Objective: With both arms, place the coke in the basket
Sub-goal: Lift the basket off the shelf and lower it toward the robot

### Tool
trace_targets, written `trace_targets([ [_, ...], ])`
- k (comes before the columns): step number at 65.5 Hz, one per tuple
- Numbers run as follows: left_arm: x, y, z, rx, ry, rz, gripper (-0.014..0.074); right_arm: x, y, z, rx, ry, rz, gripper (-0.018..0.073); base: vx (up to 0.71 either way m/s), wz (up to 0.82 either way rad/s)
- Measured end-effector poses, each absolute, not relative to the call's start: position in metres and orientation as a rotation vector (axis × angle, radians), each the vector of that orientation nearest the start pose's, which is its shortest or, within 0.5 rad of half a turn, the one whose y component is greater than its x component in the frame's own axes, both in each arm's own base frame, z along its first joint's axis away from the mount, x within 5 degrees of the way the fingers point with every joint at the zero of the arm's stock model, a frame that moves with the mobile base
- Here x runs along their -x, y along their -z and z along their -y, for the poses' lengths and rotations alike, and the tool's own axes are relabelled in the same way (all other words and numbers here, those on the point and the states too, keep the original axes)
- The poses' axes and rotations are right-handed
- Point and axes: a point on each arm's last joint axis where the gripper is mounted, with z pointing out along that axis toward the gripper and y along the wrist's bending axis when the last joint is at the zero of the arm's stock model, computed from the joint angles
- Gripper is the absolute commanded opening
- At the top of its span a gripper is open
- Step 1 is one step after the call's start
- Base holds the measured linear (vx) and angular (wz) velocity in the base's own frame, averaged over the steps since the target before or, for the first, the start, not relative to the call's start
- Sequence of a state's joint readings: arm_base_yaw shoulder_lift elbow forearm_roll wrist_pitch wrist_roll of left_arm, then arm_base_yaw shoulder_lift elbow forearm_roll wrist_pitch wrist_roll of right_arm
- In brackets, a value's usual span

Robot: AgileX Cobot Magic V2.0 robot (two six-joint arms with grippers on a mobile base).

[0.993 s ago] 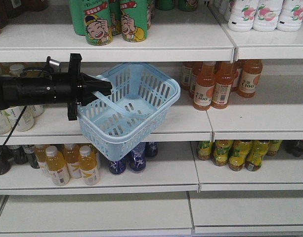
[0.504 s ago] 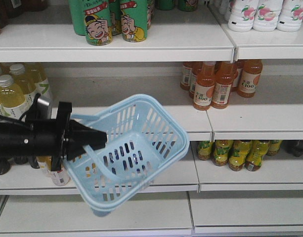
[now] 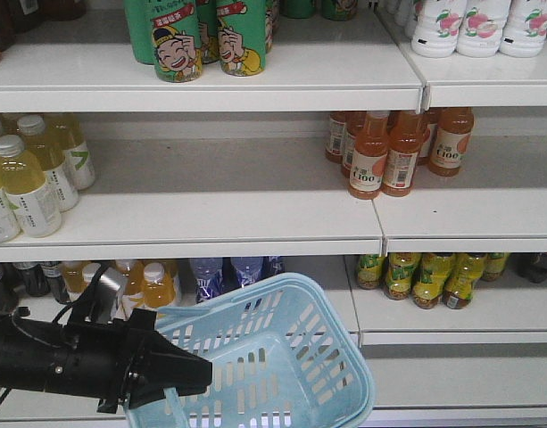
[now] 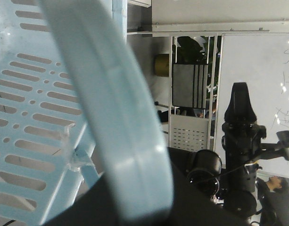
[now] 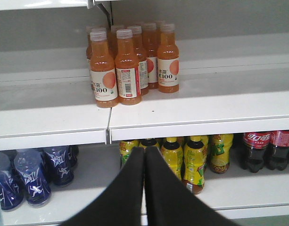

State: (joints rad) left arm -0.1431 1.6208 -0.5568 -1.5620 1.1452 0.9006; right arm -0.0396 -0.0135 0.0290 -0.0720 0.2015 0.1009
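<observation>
Front view: one basket [image 3: 255, 392] clamped by left gripper [image 3: 200, 371] — right gripper [image 5: 144, 157] (empty) pressed closed.

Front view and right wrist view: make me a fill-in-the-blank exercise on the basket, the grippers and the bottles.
The left gripper is shut on the basket, whose plastic is light ___.
The basket's inside is ___.
The right gripper is shut and holds ___.
The orange bottles stand on the shelf ___ the yellow-green bottles.
Missing words: blue; empty; nothing; above.
</observation>
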Motion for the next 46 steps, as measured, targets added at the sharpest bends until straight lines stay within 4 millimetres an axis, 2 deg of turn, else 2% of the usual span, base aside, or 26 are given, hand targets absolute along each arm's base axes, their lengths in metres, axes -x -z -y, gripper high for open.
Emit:
trace_targets([
  [15, -0.2135, -0.1728, 0.1142, 0.099, 1.741, -2.579, -0.0008, -0.0558, -0.1859, 0.0035, -0.07, 0.019, -1.699, -0.001, 0.0, 0.0],
  [46, -0.2153, -0.1741, 0.1137, 0.127, 1.72, -2.565, -0.0007, -0.0558, -0.1859, 0.0035, -0.07, 0.019, -1.699, -0.001, 0.0, 0.0],
])
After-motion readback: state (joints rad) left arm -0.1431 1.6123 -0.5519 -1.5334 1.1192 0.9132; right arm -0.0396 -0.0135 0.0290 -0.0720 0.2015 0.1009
